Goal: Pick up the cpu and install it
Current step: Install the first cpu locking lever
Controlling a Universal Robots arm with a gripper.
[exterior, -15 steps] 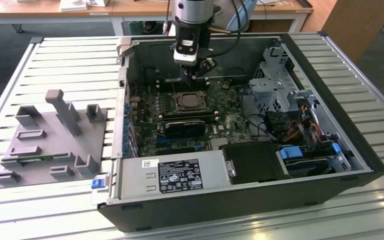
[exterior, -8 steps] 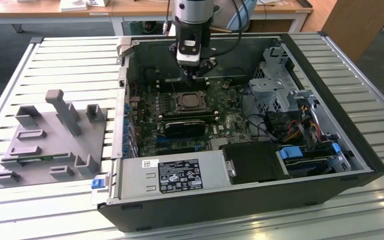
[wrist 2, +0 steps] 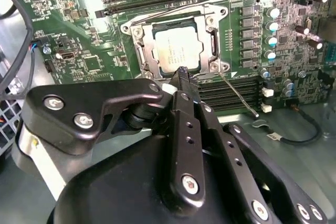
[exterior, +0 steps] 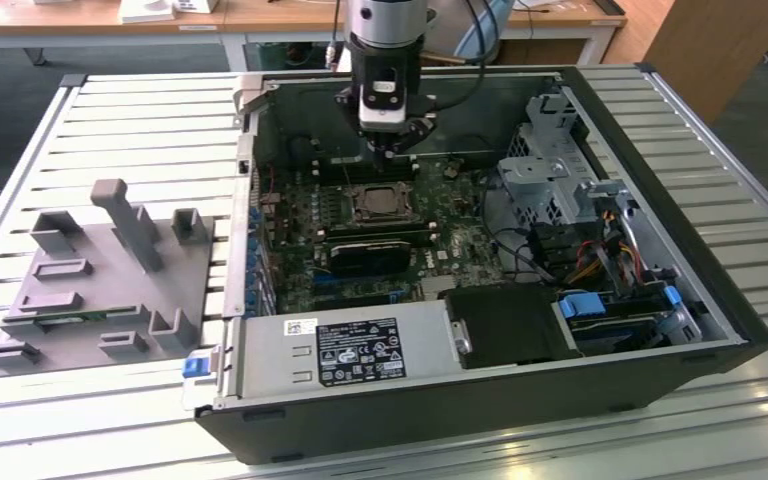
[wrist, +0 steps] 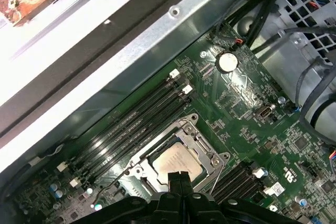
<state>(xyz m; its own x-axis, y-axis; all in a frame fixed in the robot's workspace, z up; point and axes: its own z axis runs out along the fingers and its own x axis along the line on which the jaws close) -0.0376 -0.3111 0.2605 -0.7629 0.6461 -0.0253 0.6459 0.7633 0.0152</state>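
Pincer (wrist 2: 183, 73), closed tight on nothing, hangs just over the chip (wrist 2: 177, 50), which lies flat inside its socket (wrist 2: 137, 44) on the green board (wrist 2: 84, 62), seemingly seated there since nothing grips it.

Black open-sided tower computer case (exterior: 491, 405) lies flat on a silver slatted metal table (exterior: 131, 120). Inside there's a green motherboard (exterior: 458, 235), a black rectangular heatsink block (exterior: 368, 257) and a silver power supply box (exterior: 344, 350). Grey plastic holder blocks (exterior: 104, 290) sit on the table just beside the case, at the exterior view's left.
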